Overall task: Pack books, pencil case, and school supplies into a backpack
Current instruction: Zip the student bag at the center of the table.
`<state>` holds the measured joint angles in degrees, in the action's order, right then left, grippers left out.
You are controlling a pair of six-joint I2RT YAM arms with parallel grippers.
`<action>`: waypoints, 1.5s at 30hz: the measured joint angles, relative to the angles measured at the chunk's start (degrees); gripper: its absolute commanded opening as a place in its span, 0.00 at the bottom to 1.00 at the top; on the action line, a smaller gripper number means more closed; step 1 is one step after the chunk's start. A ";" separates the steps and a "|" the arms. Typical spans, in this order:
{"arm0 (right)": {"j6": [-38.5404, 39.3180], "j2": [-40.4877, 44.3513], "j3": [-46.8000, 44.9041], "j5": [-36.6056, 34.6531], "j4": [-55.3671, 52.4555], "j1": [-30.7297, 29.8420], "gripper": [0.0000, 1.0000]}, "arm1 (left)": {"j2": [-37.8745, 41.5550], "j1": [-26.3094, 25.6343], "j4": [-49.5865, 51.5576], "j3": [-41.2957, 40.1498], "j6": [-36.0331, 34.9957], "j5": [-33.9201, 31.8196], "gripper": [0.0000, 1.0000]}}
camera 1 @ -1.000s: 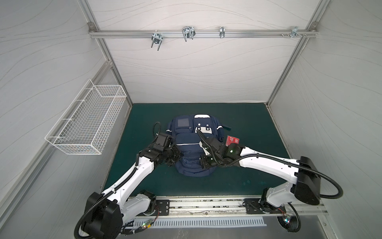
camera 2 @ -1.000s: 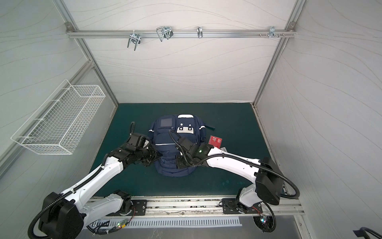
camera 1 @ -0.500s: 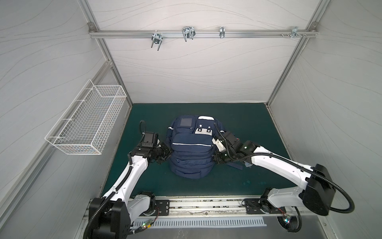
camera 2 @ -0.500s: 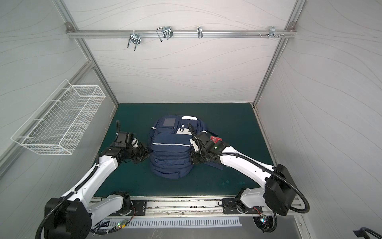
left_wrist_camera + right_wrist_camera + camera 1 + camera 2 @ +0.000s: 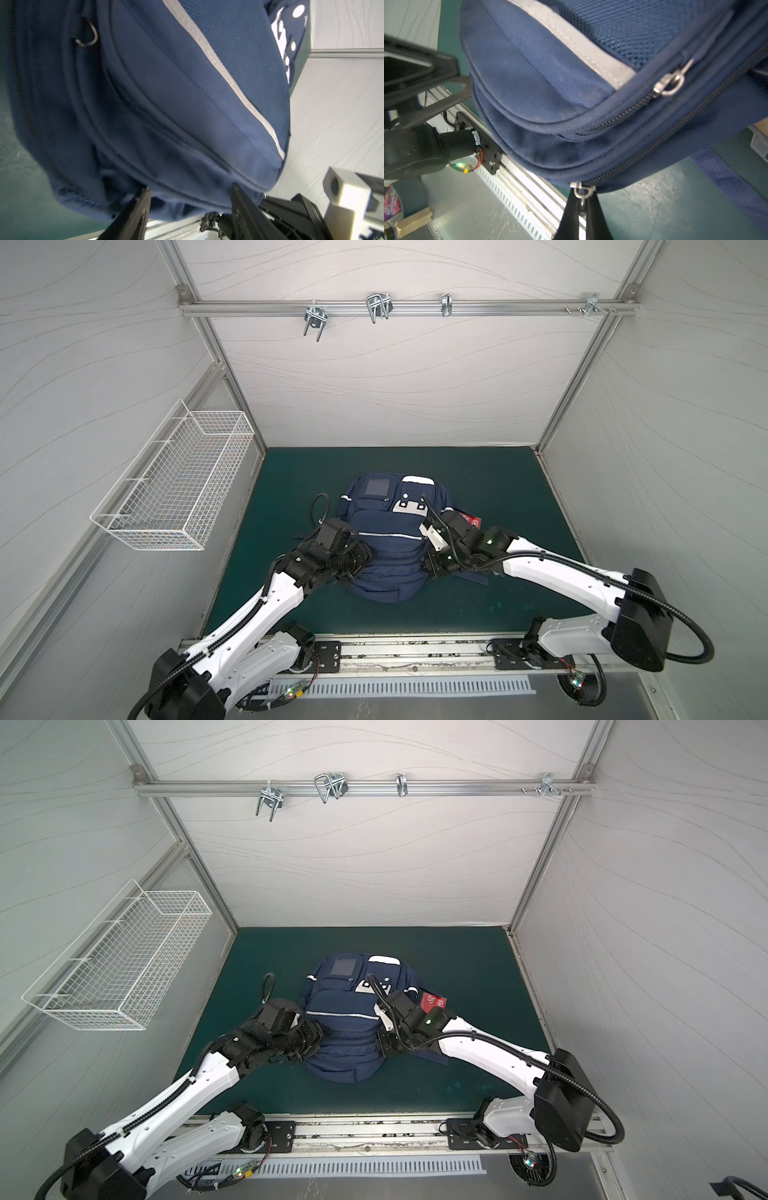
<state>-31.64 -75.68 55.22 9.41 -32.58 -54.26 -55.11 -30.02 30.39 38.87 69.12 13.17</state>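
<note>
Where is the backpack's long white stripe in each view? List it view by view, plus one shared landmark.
Top view: the stripe crosses the backpack mid-front.
Top view: same place.
Left wrist: thin pale band edging the mesh panel.
Right wrist: broad pale band, apart from the zipper pull pinched in the right fingers.
Shared landmark: green mat, in all four views.

A white wire basket hangs beside the green mat.

Navy white-striped backpack lying front up, slim red book just beside it
</note>
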 measured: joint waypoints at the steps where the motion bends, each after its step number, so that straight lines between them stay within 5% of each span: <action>1: -0.33 0.00 0.00 -0.02 0.02 -0.20 0.00 | -1.05 -0.22 -0.83 0.00 0.61 0.20 0.61; 4: -1.36 0.00 0.00 -0.15 0.02 -0.48 0.00 | -3.87 -1.75 -2.25 0.57 2.25 0.50 0.60; 9: -2.34 0.00 0.00 -0.13 0.04 -0.70 0.00 | -6.47 -3.21 -5.14 0.79 4.39 0.76 0.43; 14: -2.45 0.00 0.00 -0.68 -0.15 -0.81 0.00 | -8.33 -3.34 -4.48 3.17 4.37 0.35 0.01; 30: 4.20 0.35 6.05 1.79 -5.84 9.88 0.00 | -3.63 3.96 0.13 8.35 -5.55 3.08 0.00; 45: 10.51 -6.16 4.70 8.63 -1.22 21.38 0.00 | -1.53 4.72 0.20 6.16 -8.76 3.45 0.00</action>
<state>-21.12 -81.84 59.92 18.04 -33.80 -32.88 -56.64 -25.30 30.59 45.04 60.36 16.62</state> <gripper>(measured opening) 0.068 0.051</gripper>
